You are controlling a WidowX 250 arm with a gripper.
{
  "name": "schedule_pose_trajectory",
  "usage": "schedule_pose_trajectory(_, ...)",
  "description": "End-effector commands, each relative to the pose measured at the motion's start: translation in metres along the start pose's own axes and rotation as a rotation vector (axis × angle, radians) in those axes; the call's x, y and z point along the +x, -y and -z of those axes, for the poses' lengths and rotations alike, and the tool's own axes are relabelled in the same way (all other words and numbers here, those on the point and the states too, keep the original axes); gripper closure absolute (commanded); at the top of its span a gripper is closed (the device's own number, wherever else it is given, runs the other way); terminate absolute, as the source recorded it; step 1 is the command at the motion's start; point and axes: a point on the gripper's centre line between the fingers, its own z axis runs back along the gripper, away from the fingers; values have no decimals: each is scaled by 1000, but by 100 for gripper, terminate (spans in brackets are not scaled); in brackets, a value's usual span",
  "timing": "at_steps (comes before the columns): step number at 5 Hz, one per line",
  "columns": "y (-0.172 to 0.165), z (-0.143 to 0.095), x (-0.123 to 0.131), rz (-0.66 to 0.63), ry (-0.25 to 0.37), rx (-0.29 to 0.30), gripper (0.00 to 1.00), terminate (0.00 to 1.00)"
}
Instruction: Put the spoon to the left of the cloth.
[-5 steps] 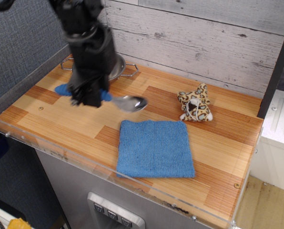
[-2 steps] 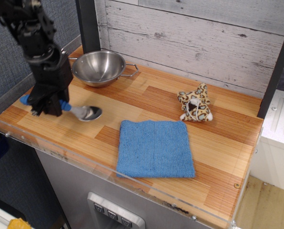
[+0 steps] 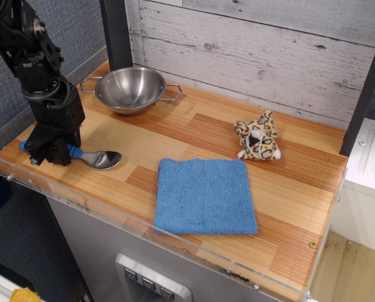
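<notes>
The spoon (image 3: 99,158) lies low at the front left of the wooden counter (image 3: 194,129), its silver bowl pointing right and its blue handle running left under my gripper. My gripper (image 3: 49,151) is shut on the handle, and a bit of blue sticks out on its left side. I cannot tell whether the spoon touches the counter. The blue cloth (image 3: 203,196) lies flat in the front middle, to the right of the spoon and apart from it.
A steel bowl with wire handles (image 3: 131,88) stands at the back left, behind my gripper. A leopard-spotted plush toy (image 3: 258,136) sits behind the cloth on the right. A clear plastic rim (image 3: 112,217) edges the counter's front side.
My gripper has carried the spoon from above the counter's left half leftward, and lowered it to the front left, left of the cloth.
</notes>
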Motion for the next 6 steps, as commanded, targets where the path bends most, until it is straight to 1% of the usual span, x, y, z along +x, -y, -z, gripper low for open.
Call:
schedule_pose_trajectory(1,2,-7,4,-15,-36,5,0,0)
schedule_pose_trajectory(2,3,-9,7,-20,-36,8,0,0)
schedule_pose_trajectory(3,1,-18,8,-31,-16,24,0,0)
schedule_pose_trajectory(4,-3,-32,5,-106,9,70,0,0)
schedule_pose_trajectory(6,-8,-77,-13,-174,71,113,0,0)
